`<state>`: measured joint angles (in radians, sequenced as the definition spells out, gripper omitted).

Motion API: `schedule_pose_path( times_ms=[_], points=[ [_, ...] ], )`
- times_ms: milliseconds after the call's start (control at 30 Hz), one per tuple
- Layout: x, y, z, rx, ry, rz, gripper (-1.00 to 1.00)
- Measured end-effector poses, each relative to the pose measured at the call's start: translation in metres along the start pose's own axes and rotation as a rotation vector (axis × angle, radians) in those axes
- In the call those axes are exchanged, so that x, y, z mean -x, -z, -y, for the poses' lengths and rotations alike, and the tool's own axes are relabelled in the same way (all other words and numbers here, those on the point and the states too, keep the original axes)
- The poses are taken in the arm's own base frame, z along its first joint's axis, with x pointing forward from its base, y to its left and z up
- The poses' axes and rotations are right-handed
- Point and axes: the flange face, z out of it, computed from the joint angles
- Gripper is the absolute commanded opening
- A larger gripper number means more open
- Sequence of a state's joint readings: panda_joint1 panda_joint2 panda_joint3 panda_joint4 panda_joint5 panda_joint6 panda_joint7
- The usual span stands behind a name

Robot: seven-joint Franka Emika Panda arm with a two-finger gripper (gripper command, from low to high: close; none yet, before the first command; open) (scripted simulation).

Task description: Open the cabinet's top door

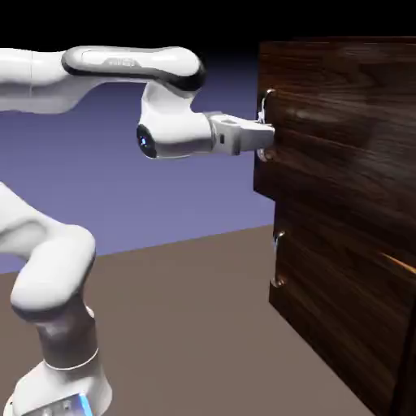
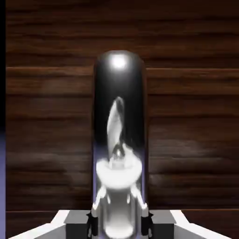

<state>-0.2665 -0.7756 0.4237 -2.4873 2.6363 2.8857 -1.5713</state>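
We see the gripper (image 1: 264,138) reaching level toward the cabinet (image 1: 349,211), which fills the right side of the exterior view, and the jaws are closed tight on the silver bar handle (image 1: 266,122) of the top door (image 1: 341,114). That panel is the upper of the 2 stacked doors; the lower door (image 1: 349,309) carries its own handle (image 1: 279,260), which sits well below the hand and is untouched.

The relation that matters for the pull is simple: the handle runs vertically, its long axis up and down along the door's near edge, and the hand meets it square on, from the front, with 1 finger on each side. We judge that the door has to come away from the cabinet face toward the arm, so the pull should run back along the line the hand already points, curving as the panel swings on its far side. In the exterior view the upper panel stands visibly out past the lower door, and we can tell that it has started to swing.

The exterior view gives us the height of the grasp, roughly mid-handle, and the arm's posture. It does not show the finger contact clearly. The hand view does: the handle (image 2: 120,140) fills the middle as a glossy upright bar against the dark wood grain (image 2: 46,116), with the grey fingertips (image 2: 95,210) pressed against its 2 sides at the bottom edge.
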Motion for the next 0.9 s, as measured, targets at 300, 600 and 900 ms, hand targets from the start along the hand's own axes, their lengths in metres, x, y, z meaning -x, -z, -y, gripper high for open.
schedule_pose_path(
  times_ms=[300, 600, 900],
  points=[
    [-0.019, 0.059, -0.019, -0.106, 0.000, 0.106, -1.00],
    [-0.036, 0.100, -0.036, -0.184, 0.000, 0.184, -1.00],
    [-0.051, 0.127, -0.051, -0.240, 0.001, 0.240, -1.00]
  ],
)
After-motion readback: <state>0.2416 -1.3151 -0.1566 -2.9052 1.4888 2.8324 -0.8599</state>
